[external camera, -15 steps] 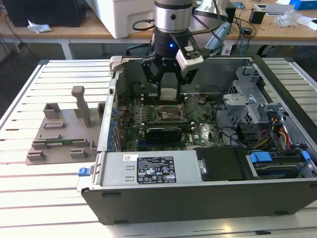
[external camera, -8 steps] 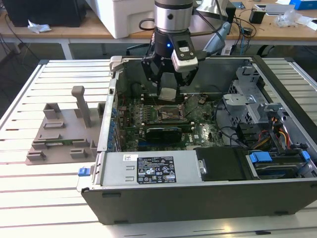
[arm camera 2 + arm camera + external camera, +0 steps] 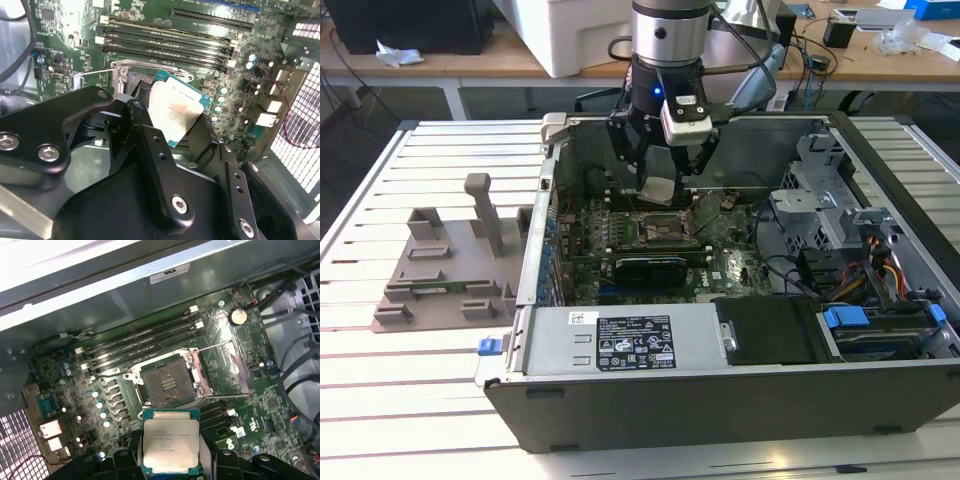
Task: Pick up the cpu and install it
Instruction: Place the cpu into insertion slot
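The tool (image 3: pixel 659 189) was clamped on the cpu (image 3: pixel 170 442), pinching it by two opposite edges, its silvery top showing in both wrist views. It hung inside the open computer case (image 3: pixel 720 395) on the slatted worktop (image 3: pixel 420 400). It was clear of the motherboard (image 3: pixel 270 400) and near the bare socket (image 3: pixel 167 385), whose retaining frame (image 3: pixel 222 371) lay swung open alongside.

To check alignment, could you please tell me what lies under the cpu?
The gripper holds the cpu above the motherboard, near the open, empty socket; the cpu covers whatever lies directly below.
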You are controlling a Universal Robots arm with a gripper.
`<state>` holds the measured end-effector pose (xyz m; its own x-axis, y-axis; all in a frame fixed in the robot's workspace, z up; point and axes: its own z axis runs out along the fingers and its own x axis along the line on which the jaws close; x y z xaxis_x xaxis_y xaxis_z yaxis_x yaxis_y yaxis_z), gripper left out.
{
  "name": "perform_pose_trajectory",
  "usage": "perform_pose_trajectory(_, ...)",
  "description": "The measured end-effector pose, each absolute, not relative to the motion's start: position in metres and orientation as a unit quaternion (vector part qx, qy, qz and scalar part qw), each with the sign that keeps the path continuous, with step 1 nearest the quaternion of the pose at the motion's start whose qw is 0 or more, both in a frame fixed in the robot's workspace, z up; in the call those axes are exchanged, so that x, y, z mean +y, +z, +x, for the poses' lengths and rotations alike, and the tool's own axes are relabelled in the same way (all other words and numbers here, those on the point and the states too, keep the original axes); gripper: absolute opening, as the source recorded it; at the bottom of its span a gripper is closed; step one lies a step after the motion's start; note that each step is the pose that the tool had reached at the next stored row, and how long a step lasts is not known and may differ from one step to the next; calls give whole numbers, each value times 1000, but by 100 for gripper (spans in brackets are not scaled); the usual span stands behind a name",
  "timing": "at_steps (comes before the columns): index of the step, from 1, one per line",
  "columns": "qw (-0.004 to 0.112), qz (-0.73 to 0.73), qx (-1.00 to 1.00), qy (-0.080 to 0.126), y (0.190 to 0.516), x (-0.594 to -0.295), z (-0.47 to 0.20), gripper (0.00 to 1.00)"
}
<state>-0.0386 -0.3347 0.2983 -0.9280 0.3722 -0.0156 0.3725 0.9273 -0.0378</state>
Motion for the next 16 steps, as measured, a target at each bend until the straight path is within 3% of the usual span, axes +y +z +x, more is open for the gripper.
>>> perform_pose_trajectory(16,1,329,944,-20,298,-335,-39,54)
